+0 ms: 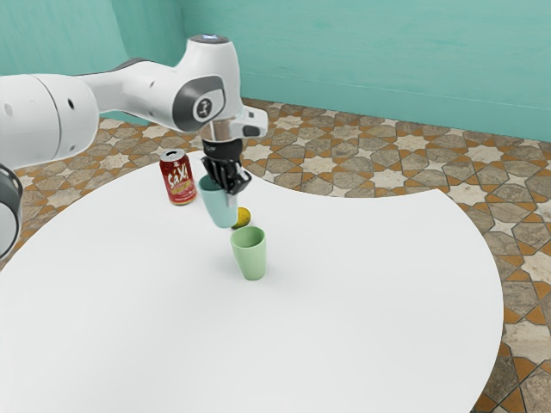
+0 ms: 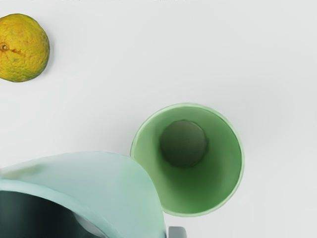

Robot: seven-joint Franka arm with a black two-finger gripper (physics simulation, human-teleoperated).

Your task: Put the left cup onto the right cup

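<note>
- Closest, a round white table [image 1: 344, 327].
- On it, a green cup [image 1: 249, 253] [image 2: 188, 158], standing straight up, open at the top, dark inside at the bottom.
- Just above that cup and a little to the exterior view's left, a light blue cup [image 1: 219, 205] [image 2: 99, 188], up in the air, tipped to one side, not set on the green one.
- In the wrist view, right under the hand, with its side lying over the edge of the green cup's rim.
- At the blue cup's top edge, the black gripper [image 1: 225, 181], pointing down, pinched on the rim — closed only as far as the cup's wall lets it.
- Just behind the two cups, an orange [image 1: 243, 217] [image 2: 22, 47] on the table, partly hidden by the blue cup in the exterior view.
- Farther back, toward the exterior view's left, a red soda can [image 1: 178, 177], standing up, apart from the cups.
- Above it, the white arm [image 1: 129, 90], reaching in from the exterior view's left, bent down at the wrist over the cups.
- Past the table, a patterned tile floor [image 1: 413, 163] — then a blue-green wall [image 1: 387, 52].
</note>
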